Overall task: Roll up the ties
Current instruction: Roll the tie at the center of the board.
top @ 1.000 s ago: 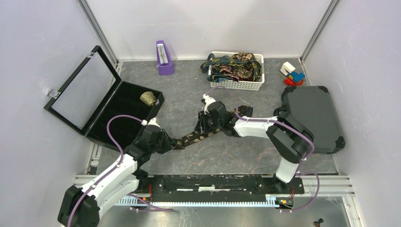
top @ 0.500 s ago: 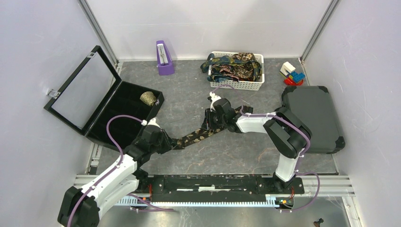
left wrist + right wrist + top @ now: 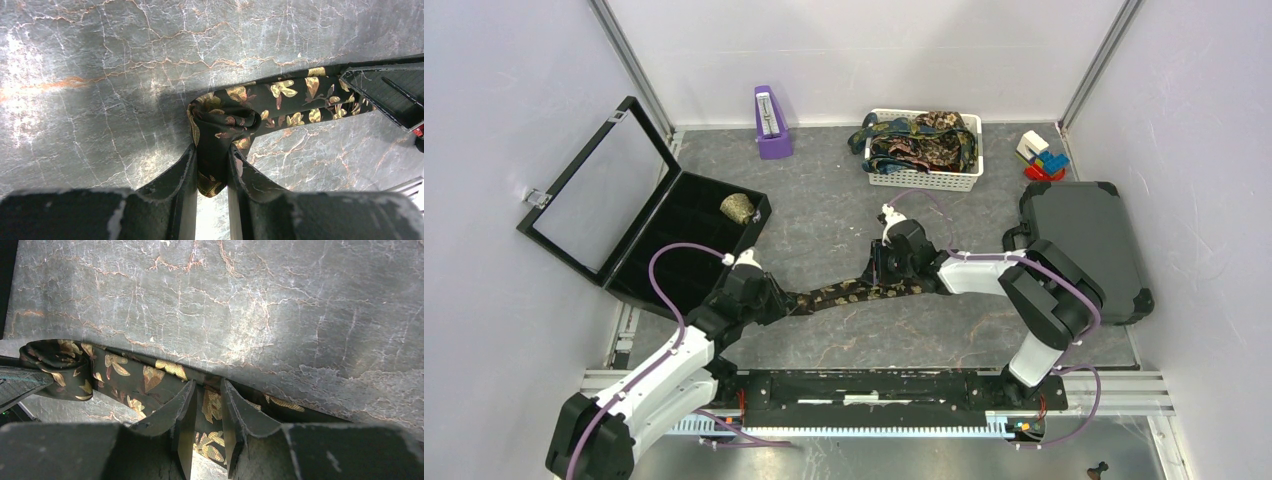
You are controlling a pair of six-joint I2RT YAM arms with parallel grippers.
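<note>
The dark tie, printed with gold flowers, lay stretched across the table at the middle of the top view. At its left end your left arm reached in low from the lower left, jaws pinching a bunched loop of fabric. Further right, your right arm stretched in low, jaws part open over the flat band.

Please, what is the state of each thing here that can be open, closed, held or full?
Tie: stretched out, not yet rolled up.
Left gripper: shut on the tie's bunched end.
Right gripper: part open at the tie further along.
Black box: lid open.
Grey case: closed.
Basket: full of loose ties.
</note>
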